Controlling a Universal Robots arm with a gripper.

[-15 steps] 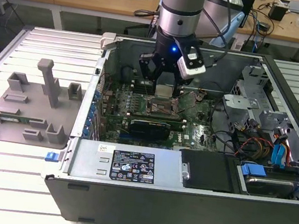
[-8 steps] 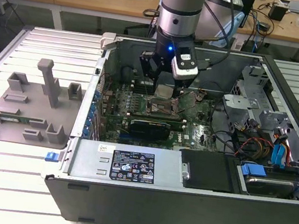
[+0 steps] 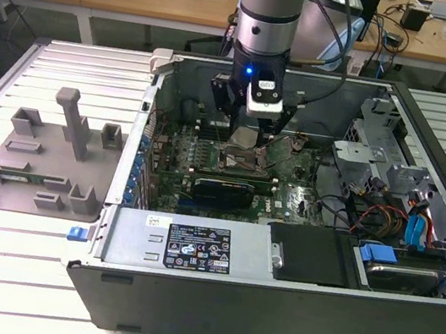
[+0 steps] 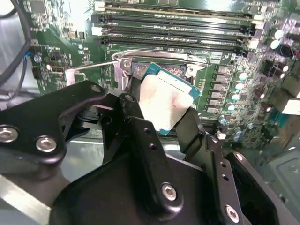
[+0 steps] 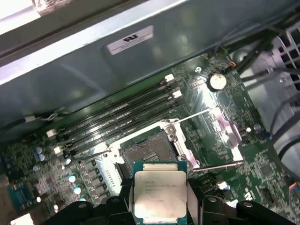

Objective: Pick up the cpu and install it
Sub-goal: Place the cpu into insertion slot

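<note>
Silver on top, the cpu (image 5: 159,194) is hanging in the air just over the open socket (image 5: 149,151), and it is not yet in it. Your gripper (image 4: 161,115) is squeezing it. The two black fingers (image 4: 140,136) are pressing on its two sides, as you are seeing in both wrist views. The metal flap (image 5: 220,131) is standing open beside the socket, and the thin lever (image 5: 215,165) is lying out to the side.

I am thinking a few things could go wrong. The socket is probably holding tiny pins, so if you are coming down crooked or off to one side, the cpu could bend them. The fingers are gripping only thin edges, so the cpu could slip and drop. If it is turned the wrong way, it is not going to fit, and pushing could hurt it. The fingers could also bump the flap or the memory slots (image 5: 122,117) close by.
</note>
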